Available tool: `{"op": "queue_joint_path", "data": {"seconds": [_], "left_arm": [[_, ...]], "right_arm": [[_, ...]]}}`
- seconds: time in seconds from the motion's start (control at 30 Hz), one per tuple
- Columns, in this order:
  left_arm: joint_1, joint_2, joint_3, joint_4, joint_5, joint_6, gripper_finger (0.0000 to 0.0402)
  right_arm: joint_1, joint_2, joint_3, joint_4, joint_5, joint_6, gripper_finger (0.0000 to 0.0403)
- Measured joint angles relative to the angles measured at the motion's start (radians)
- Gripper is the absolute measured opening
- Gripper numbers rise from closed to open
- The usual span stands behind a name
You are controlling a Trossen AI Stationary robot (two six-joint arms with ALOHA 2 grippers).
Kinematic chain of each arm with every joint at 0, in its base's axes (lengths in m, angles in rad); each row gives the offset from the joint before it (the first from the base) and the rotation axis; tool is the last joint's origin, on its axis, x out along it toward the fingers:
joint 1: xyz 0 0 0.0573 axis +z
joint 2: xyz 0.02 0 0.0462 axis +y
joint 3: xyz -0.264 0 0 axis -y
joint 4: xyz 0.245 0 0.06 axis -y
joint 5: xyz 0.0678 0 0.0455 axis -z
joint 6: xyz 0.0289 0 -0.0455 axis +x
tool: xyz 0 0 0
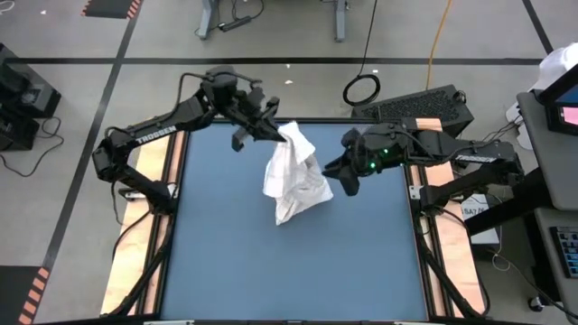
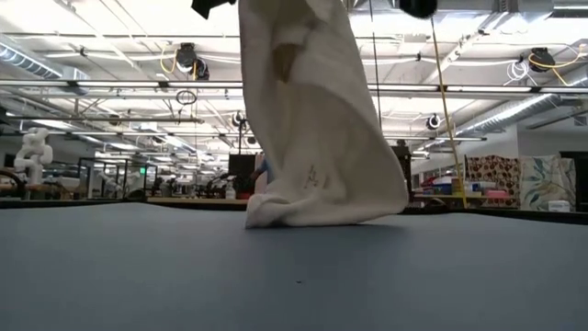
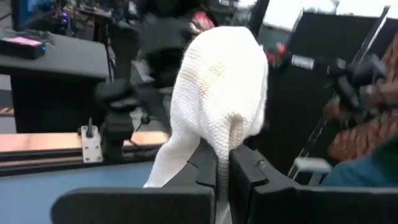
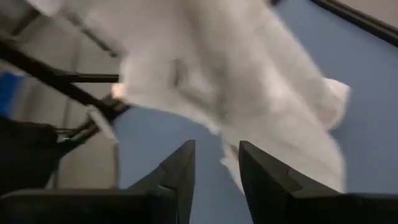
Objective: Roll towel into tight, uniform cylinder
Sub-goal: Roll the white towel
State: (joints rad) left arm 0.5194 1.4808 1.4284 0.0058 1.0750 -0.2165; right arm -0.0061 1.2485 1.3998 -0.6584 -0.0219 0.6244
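The white towel (image 1: 293,176) hangs bunched over the middle of the blue table (image 1: 226,262), toward its far edge. Its lower end (image 2: 276,213) rests crumpled on the table top. My left gripper (image 1: 275,134) is at the towel's top, shut on it, and points level. My right gripper (image 1: 339,176) stands open just beside the towel's right side. In the right wrist view the towel (image 4: 236,74) hangs just beyond the parted fingertips of my right gripper (image 4: 217,168). My left gripper pinches a thin bit of cloth at the towel's upper end (image 3: 219,134) between its two fingers. The fingers come level from the table's far left. The towel hangs slack below them, its lower end on the table. My right gripper: whether it touches the towel I cannot tell.
Wooden rails (image 1: 167,181) run along both sides of the table. A black case (image 1: 424,108) and a coiled cable (image 1: 361,88) lie beyond the far right corner. Bare blue table top spreads toward the near edge (image 1: 289,289).
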Motion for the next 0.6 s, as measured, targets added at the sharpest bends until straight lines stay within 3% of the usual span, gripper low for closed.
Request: {"op": "queue_joint_path", "data": {"seconds": [0.2,0.6], "left_arm": [[0.042,-0.017,0.0,0.13,-0.005,-0.16,0.0014],[0.043,-0.02,0.0,0.288,-0.028,-0.324,0.0018]], "right_arm": [[0.075,0.058,0.002,0.21,0.086,-0.024,0.0114],[0.128,0.209,0.0,0.229,0.27,-0.008,0.0114]]}}
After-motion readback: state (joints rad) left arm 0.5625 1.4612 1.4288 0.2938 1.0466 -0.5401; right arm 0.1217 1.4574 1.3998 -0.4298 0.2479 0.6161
